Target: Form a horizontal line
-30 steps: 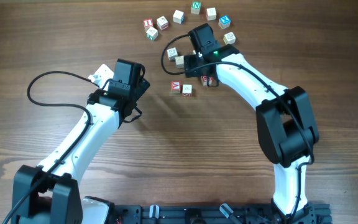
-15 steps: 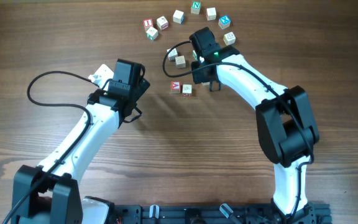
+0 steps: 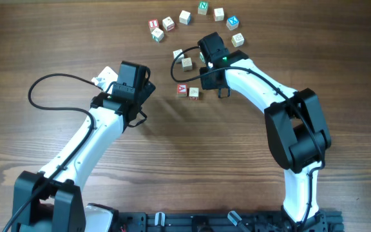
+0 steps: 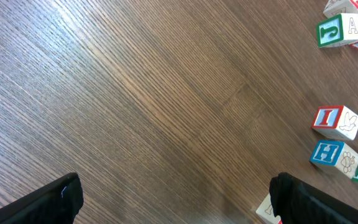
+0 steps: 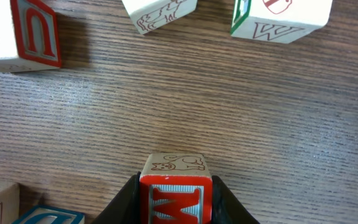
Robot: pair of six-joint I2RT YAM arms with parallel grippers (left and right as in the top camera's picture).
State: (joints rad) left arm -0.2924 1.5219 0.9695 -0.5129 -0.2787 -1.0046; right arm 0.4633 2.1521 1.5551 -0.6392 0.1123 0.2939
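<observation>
As the right gripper [image 5: 175, 208] clamps the M cube [image 5: 174, 167], a skewed hold may drop it short of the A cube [image 3: 181, 89].

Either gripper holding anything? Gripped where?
Right gripper clamps the M cube by its two opposite side faces. Left gripper is open, holding nothing.
</observation>
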